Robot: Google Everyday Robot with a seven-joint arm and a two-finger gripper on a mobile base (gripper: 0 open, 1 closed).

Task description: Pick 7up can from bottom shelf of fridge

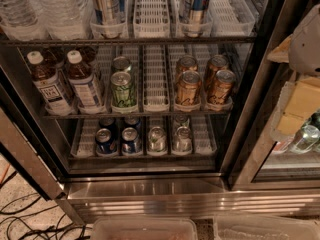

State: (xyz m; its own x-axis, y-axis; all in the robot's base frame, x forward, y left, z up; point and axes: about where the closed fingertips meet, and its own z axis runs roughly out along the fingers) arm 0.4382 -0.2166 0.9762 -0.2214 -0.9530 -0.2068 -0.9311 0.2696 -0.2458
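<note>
The fridge (150,191) stands open in front of me, with a steel base panel. Its bottom shelf (202,134) is a wire rack with white lane dividers. On it stand four dark blue cans (106,141) at the left. A silvery-grey can with a faint green tint, the 7up can (157,139), stands in the middle lane. More silvery cans (182,138) stand in the lane to its right. A pale grey part of my gripper (307,44) shows at the right edge, well above and to the right of the bottom shelf.
The middle rack holds tea bottles (50,81), green-and-white cans (123,89) and gold cans (188,86). The top rack holds water bottles and tall cans. The open door frame (25,156) slants at the left. Clear plastic bins (145,229) sit below. Cables (25,219) lie on the floor.
</note>
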